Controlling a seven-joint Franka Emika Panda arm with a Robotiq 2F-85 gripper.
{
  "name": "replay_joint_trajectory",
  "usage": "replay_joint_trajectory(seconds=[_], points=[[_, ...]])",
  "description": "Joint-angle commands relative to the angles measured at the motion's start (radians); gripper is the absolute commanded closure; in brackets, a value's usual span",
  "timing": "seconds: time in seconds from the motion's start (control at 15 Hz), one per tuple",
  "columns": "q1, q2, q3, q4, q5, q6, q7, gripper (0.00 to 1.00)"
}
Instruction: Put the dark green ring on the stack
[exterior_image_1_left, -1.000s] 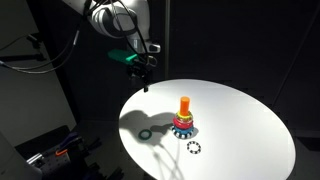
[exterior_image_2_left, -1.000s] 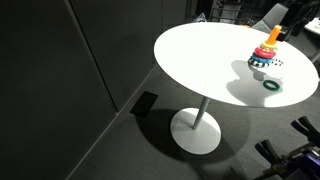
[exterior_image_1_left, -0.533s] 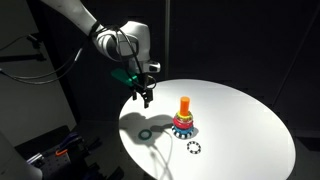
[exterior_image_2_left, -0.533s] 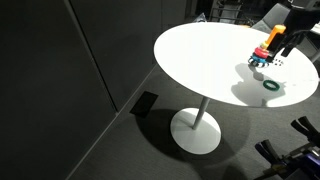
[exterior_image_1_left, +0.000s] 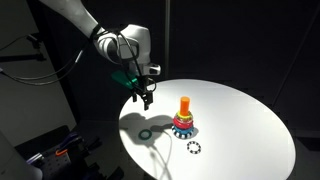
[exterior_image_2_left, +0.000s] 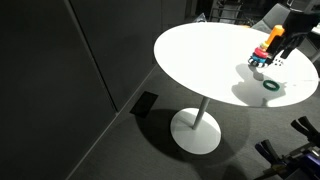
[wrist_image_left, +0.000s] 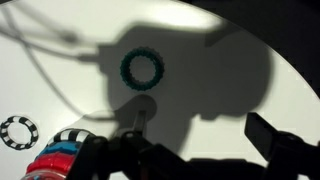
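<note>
The dark green ring (exterior_image_1_left: 147, 133) lies flat on the white round table (exterior_image_1_left: 240, 110), in shadow, to the side of the stack. It also shows in the other exterior view (exterior_image_2_left: 271, 85) and in the wrist view (wrist_image_left: 142, 68). The stack (exterior_image_1_left: 184, 118) is an orange peg over multicoloured rings, seen in both exterior views (exterior_image_2_left: 265, 55) and at the lower left edge of the wrist view (wrist_image_left: 60, 158). My gripper (exterior_image_1_left: 143, 96) hangs above the table's edge, higher than the green ring and apart from it. Its fingers (wrist_image_left: 190, 150) are spread and empty.
A white-and-black checkered ring (exterior_image_1_left: 193, 148) lies on the table near the stack's base, also in the wrist view (wrist_image_left: 17, 131). The table stands on a single pedestal (exterior_image_2_left: 196, 128). Dark walls and equipment surround it.
My gripper came down and moved toward the table a second ago; over the last half second it has barely moved. The rings and stack have not moved.
</note>
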Motion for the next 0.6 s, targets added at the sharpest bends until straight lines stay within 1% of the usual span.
replay_joint_trajectory(seconds=[0.0,0.2,0.53], points=[[-0.013,0.0,0.014,0.001,-0.002,-0.002,0.002,0.0],[-0.012,0.022,0.01,0.005,-0.021,0.009,0.026,0.0],[-0.012,0.095,-0.004,0.006,-0.075,0.076,0.099,0.0]])
